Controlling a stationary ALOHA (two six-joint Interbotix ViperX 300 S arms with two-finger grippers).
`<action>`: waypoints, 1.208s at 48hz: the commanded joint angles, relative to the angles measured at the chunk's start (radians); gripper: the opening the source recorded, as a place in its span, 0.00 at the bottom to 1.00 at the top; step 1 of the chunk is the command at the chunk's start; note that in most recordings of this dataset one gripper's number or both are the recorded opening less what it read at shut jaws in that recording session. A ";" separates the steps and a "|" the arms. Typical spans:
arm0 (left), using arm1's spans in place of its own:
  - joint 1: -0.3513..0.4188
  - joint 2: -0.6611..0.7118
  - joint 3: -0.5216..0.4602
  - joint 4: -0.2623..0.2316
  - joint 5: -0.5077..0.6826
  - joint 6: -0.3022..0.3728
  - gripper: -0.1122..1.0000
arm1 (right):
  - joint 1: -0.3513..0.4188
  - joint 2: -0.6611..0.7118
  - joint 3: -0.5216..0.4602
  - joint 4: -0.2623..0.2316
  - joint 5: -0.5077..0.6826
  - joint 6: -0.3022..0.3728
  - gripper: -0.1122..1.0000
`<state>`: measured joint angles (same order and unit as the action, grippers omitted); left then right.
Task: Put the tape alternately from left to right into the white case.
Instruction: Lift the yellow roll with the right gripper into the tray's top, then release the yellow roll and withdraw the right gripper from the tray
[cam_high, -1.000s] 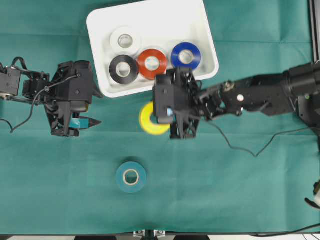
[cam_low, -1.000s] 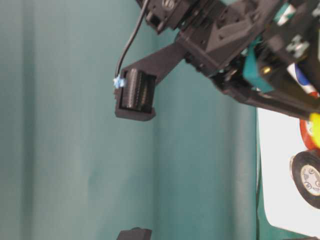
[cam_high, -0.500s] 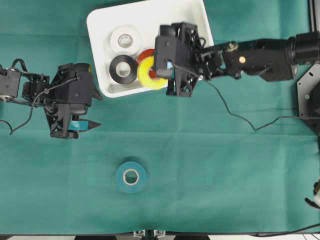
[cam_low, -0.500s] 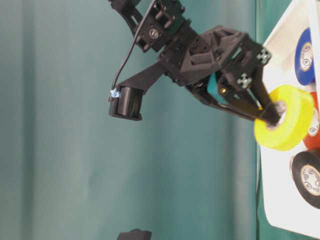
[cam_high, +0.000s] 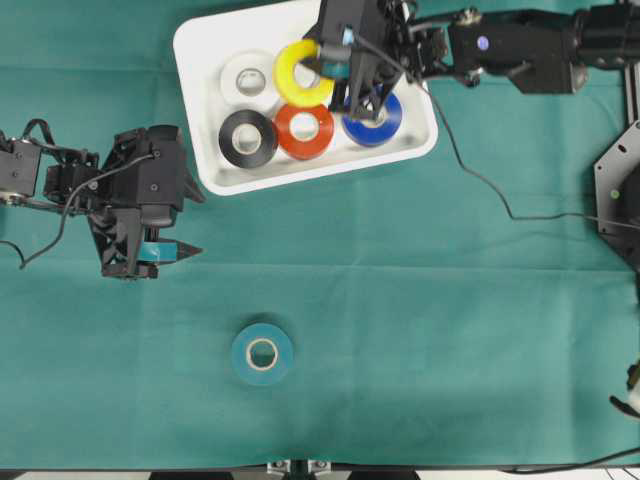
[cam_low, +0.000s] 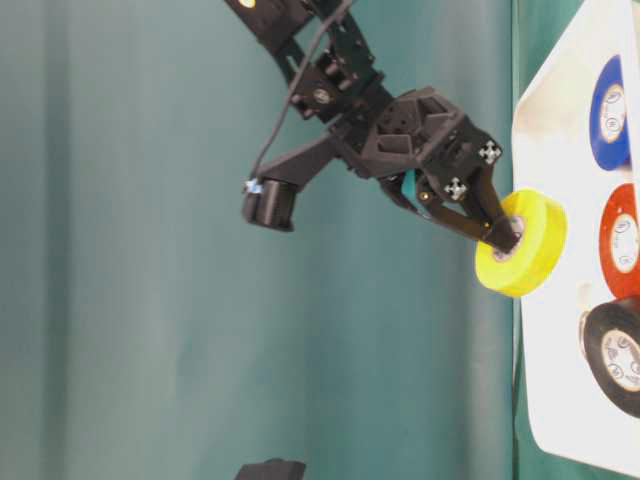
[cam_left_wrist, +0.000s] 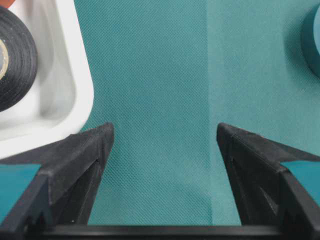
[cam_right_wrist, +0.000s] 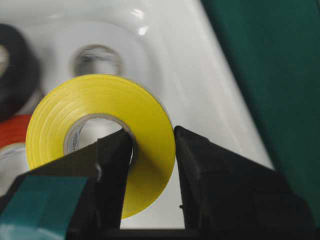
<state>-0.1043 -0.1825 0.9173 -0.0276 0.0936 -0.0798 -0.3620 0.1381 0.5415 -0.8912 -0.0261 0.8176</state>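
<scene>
My right gripper (cam_high: 322, 66) is shut on the yellow tape (cam_high: 298, 88), one finger through its core and one outside (cam_right_wrist: 152, 135). It holds the roll on edge above the white case (cam_high: 200, 50), over the back row. White (cam_high: 248, 78), black (cam_high: 248, 138), red (cam_high: 304, 131) and blue (cam_high: 372, 118) rolls lie flat in the case. A teal roll (cam_high: 262, 352) lies on the cloth near the front. To the left of the case my left gripper (cam_high: 180, 250) is open, with only cloth between its fingers (cam_left_wrist: 165, 132).
The table-level view shows the yellow roll (cam_low: 520, 243) hanging just off the case's bare floor (cam_low: 550, 300). The case's corner (cam_left_wrist: 75, 75) with the black roll (cam_left_wrist: 12, 57) lies just ahead-right of my left gripper. Green cloth covers the table.
My right gripper has lifted the yellow roll off the cloth in front of the case and carried it back over the case. The left arm has not moved.
</scene>
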 joint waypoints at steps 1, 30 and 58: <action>-0.005 -0.014 -0.014 0.000 -0.003 -0.003 0.44 | -0.025 0.006 -0.034 -0.002 -0.052 0.000 0.36; -0.005 -0.011 -0.012 0.000 -0.005 -0.005 0.44 | -0.058 0.066 -0.038 0.003 -0.075 0.009 0.36; -0.005 -0.008 -0.017 0.000 -0.008 -0.006 0.44 | -0.055 0.064 -0.018 0.017 -0.029 0.011 0.88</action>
<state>-0.1058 -0.1825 0.9173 -0.0276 0.0936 -0.0844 -0.4203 0.2209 0.5308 -0.8774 -0.0522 0.8268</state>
